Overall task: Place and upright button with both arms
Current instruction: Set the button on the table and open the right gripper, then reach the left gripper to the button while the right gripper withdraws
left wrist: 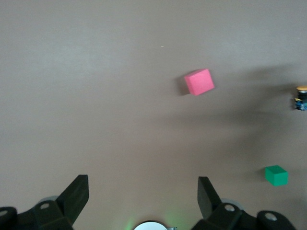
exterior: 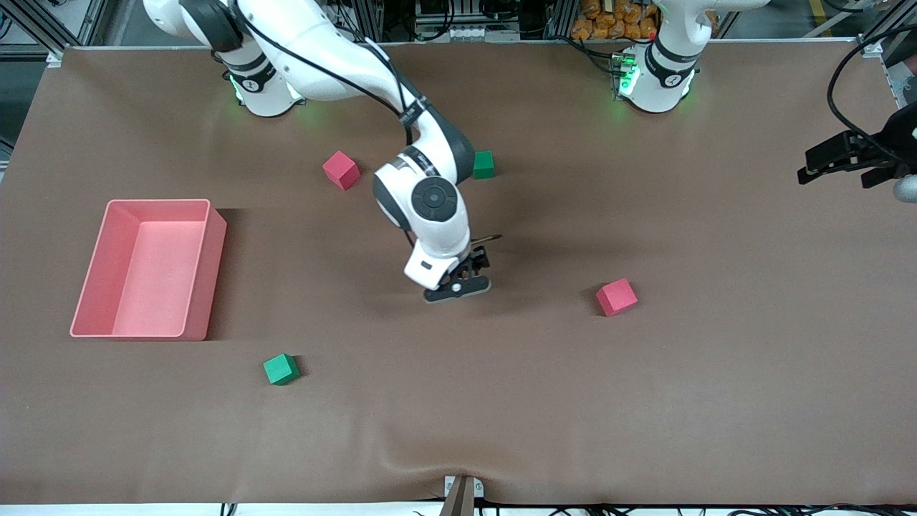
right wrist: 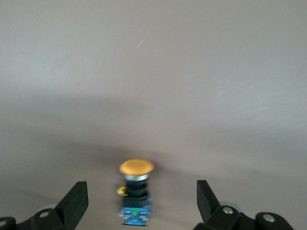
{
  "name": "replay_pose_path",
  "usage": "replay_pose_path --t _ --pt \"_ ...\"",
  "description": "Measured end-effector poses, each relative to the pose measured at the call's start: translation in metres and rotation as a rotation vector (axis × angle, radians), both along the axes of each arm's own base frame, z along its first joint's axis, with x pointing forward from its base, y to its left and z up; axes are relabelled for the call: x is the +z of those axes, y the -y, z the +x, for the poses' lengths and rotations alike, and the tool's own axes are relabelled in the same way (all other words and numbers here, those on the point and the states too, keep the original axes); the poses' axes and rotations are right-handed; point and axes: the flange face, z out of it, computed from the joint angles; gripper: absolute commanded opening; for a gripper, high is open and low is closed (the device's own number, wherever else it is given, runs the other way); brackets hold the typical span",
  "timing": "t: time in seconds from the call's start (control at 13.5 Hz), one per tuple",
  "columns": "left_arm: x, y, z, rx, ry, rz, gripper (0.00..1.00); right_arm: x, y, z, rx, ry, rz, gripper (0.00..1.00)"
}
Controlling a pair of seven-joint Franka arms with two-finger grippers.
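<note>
The button [right wrist: 136, 191] has an orange cap, a black body and a blue rear. In the right wrist view it sits on the brown table between the open fingers of my right gripper [right wrist: 142, 185], and neither finger touches it. In the front view the right gripper [exterior: 473, 267] is low over the middle of the table and hides the button. The button lies on its side. It also shows at the edge of the left wrist view [left wrist: 301, 97]. My left gripper [exterior: 849, 161] moves through the air at the left arm's end, open and empty [left wrist: 143, 185].
A pink bin [exterior: 157, 204] stands toward the right arm's end. Two red cubes [exterior: 341, 170] [exterior: 616, 296] and two green cubes [exterior: 483, 164] [exterior: 281, 369] lie around the right gripper. The left wrist view shows a red cube [left wrist: 199, 81] and a green cube [left wrist: 276, 175].
</note>
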Motion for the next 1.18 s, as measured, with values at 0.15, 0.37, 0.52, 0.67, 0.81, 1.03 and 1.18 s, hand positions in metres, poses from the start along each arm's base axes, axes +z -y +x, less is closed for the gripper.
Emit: replay_pose_path --t 0.15,0.37,0.52,0.67,0.81,1.03,1.18 --pt "-0.012 0.021 0.006 -0.011 -0.024 -0.03 1.0 0.035 0.038 0.022 -0.059 0.011 -0.029 1.0" --pt "-0.036 0.051 0.016 0.054 -0.081 -0.054 1.0 0.082 0.106 0.05 -0.161 -0.029 -0.057 1.0" --pt "-0.048 0.086 0.021 0.081 -0.107 -0.041 1.0 0.119 0.162 0.066 -0.238 -0.044 -0.052 1.0" --pt "-0.059 0.126 0.023 0.089 -0.13 -0.022 1.0 0.144 0.217 0.068 -0.283 -0.074 -0.051 1.0" --pt "-0.076 0.165 0.023 0.081 -0.156 -0.001 1.0 0.153 0.262 0.057 -0.327 -0.095 -0.043 1.0" --pt "-0.103 0.21 0.027 0.074 -0.189 0.029 1.0 0.157 0.32 0.045 -0.318 -0.116 -0.034 1.0" --pt "-0.124 0.236 0.031 0.069 -0.196 0.041 1.0 0.162 0.342 0.033 -0.307 -0.162 -0.081 1.0"
